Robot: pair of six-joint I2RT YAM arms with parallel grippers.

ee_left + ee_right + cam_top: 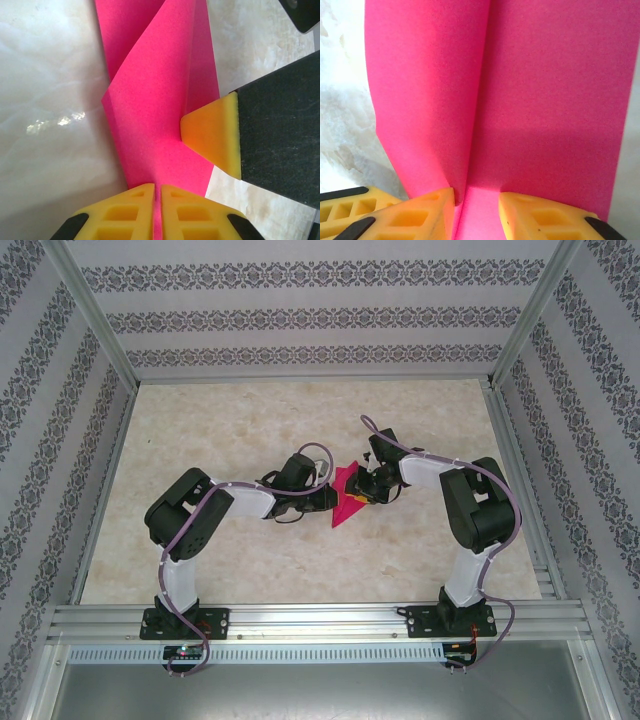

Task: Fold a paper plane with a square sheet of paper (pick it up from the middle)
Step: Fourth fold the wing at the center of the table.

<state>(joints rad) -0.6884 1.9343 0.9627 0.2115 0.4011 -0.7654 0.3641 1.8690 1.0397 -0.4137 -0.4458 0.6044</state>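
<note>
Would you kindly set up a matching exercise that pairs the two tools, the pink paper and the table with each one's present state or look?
Column one:
1. left tool
2. right tool
3. pink paper
4. table

Column two:
A. pale and marbled
B. fingers apart, straddling a raised fold
C. closed, pinching the paper
D. partly folded, lying between the two arms

Pairs: 1-C, 2-B, 3-D, 4-A
</note>
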